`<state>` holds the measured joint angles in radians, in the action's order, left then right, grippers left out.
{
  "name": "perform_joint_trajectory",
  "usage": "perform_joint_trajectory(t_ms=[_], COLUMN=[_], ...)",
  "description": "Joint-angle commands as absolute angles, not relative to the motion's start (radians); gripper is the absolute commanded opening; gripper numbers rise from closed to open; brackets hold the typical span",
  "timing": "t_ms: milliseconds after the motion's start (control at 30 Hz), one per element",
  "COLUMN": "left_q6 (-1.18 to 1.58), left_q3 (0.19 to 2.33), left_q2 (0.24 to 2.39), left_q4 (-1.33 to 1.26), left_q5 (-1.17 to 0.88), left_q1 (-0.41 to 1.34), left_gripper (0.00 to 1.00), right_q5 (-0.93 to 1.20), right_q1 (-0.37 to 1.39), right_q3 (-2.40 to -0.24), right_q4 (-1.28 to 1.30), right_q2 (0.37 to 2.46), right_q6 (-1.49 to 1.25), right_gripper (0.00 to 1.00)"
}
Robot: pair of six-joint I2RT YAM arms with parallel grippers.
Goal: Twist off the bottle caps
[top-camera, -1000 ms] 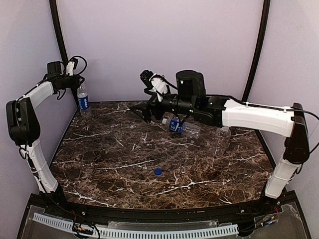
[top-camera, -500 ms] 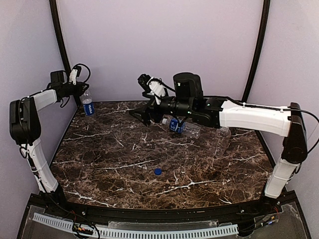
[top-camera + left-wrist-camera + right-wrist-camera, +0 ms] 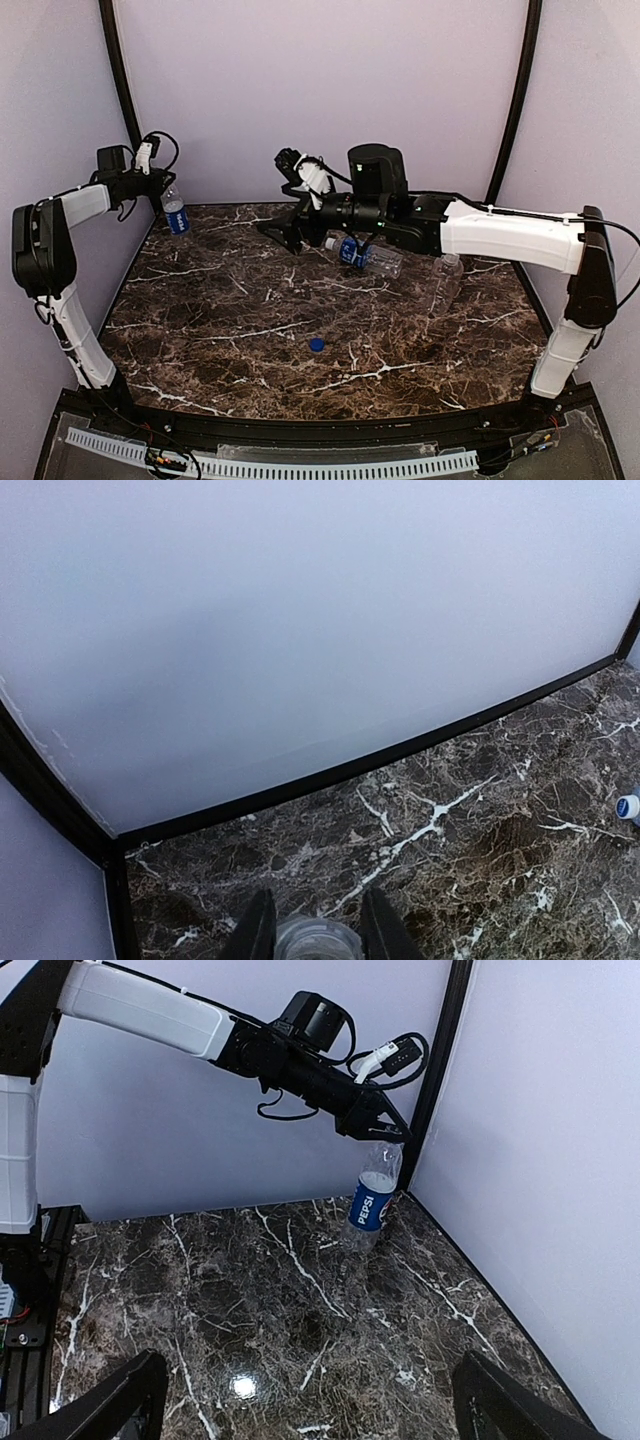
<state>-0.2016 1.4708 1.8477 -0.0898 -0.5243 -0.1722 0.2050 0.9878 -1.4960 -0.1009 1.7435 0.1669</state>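
Note:
My left gripper [image 3: 166, 186] is shut on the neck of a blue-label bottle [image 3: 177, 215] that leans with its base on the table in the far left corner. In the left wrist view its fingers [image 3: 258, 932] flank the bottle top [image 3: 318, 942]; I cannot tell whether a cap is on it. The right wrist view shows this bottle [image 3: 373, 1200] too. My right gripper [image 3: 283, 232] is wide open and empty above the back middle of the table [image 3: 320, 1410]. A second blue-label bottle [image 3: 362, 254] lies under the right arm. A plain bottle [image 3: 447, 276] stands to its right. A blue cap [image 3: 316, 345] lies loose at front centre.
Purple walls close in the marble table [image 3: 220, 300] on three sides, with black posts in the back corners [image 3: 118, 70]. The right arm [image 3: 500, 235] spans the back right of the table. A small blue and white thing [image 3: 628, 806] shows at the left wrist view's right edge.
My left gripper has moved a little right and down with the bottle, which now leans more. My right gripper has barely moved.

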Motion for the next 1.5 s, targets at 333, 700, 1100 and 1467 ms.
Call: perform_joint_trajectory(t_ms=[333, 700, 1100, 1467], left_q6=[-0.275, -0.305, -0.316, -0.325], left_q3=[1.415, 1.476, 1.534, 1.656], left_q2=[1.784, 1.787, 1.794, 1.783], left_q4=[0.032, 0.074, 0.103, 0.135], left_q5=[-0.508, -0.518, -0.524, -0.511], left_q1=[-0.176, -0.176, -0.176, -0.175], left_gripper=[0.41, 0.7, 0.99, 0.99], right_q5=[0.24, 0.247, 0.04, -0.174], right_q1=[0.986, 0.986, 0.978, 0.843], right_q3=[-1.517, -1.52, -1.605, -2.071], right_q4=[-0.08, -0.076, 0.045, 0.769], right_q2=[1.727, 1.732, 1.776, 2.111], right_q6=[0.178, 0.182, 0.179, 0.213], right_gripper=[0.99, 0.99, 0.99, 0.99])
